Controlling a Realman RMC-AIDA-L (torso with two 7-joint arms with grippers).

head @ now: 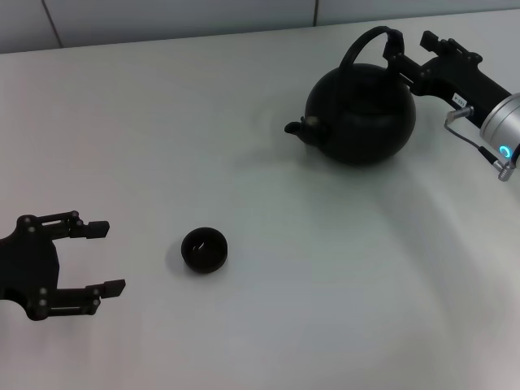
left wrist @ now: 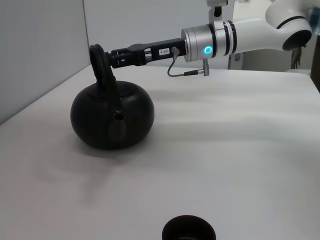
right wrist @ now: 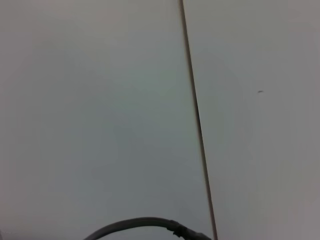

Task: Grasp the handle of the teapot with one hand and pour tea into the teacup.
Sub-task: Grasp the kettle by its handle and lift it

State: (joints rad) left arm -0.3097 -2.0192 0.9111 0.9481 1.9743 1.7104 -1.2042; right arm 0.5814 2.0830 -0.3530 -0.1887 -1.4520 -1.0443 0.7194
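1. Your right gripper (head: 396, 50) is at the far right of the desk (head: 268, 130), with its jaws open at the handle (head: 363, 45) where the hoop comes down on the side away from the spout. In the left wrist view the same gripper (left wrist: 107, 58) reaches in level and meets the handle (left wrist: 102, 65) near its top.
2. A small white label sits on the right gripper's black body; you can see dark characters on it, but they are too small to read.
3. A ring on the silver wrist section behind it glows cyan, and a thin cable loops out beside it.
4. The teapot (head: 361, 110) sits on the desk, its short spout pointing toward your left side. The handle arches upright over the lid.
5. The teacup (head: 203, 249) stands alone on the near middle of the desk, well apart from the teapot and near the left gripper.
6. Your left gripper (head: 97, 256) hovers at the near left edge, jaws spread wide and holding nothing.
7. The right wrist view shows only pale wall panels with a dark seam and the top of the teapot's handle.
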